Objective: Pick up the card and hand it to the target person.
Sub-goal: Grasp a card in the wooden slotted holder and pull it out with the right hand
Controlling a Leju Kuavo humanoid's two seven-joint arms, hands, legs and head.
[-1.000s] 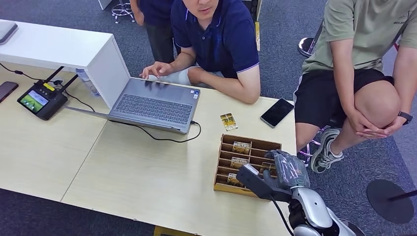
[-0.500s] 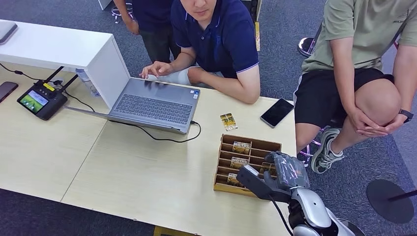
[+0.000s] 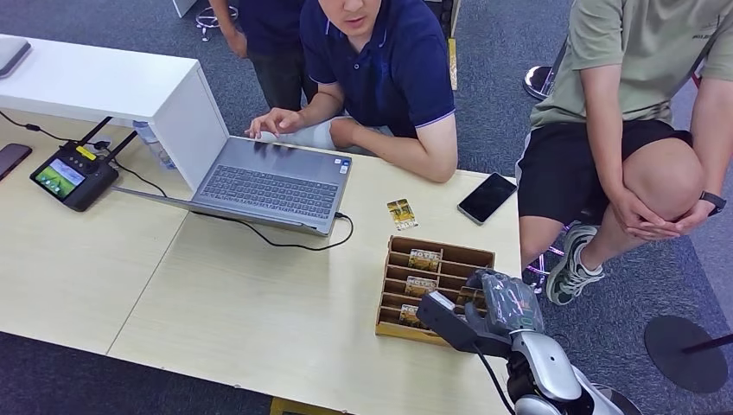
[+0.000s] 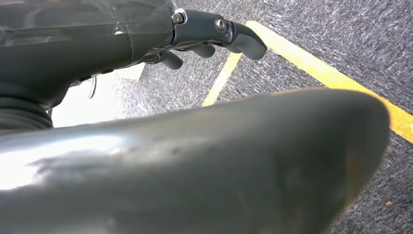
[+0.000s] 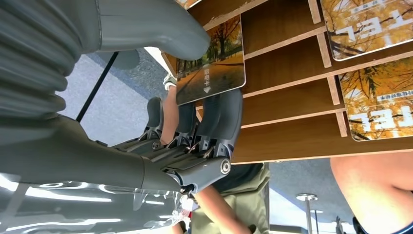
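Observation:
A wooden slotted tray (image 3: 449,252) stands on the table near its right edge, with autumn-picture cards (image 3: 423,258) lying in its slots. My right hand (image 3: 506,303) sits over the tray's near right corner. In the right wrist view this hand (image 5: 185,146) pinches one card (image 5: 212,68) between the thick thumb (image 5: 156,29) and the dark fingers (image 5: 219,122), by the tray's wall (image 5: 292,63). Three more cards (image 5: 380,102) lie in other slots. My left hand (image 4: 214,34) hangs over the carpet and holds nothing, its fingers loosely apart.
A loose card (image 3: 402,213) and a phone (image 3: 487,197) lie beyond the tray. A laptop (image 3: 268,181) with its cable, a white box (image 3: 112,86) and a handheld controller (image 3: 71,176) take up the left. One person in navy (image 3: 380,60) leans on the table's far edge; another in olive (image 3: 640,69) sits at the right.
My right hand has stayed at the tray's corner, shifting only slightly. The person standing at the back has moved an arm.

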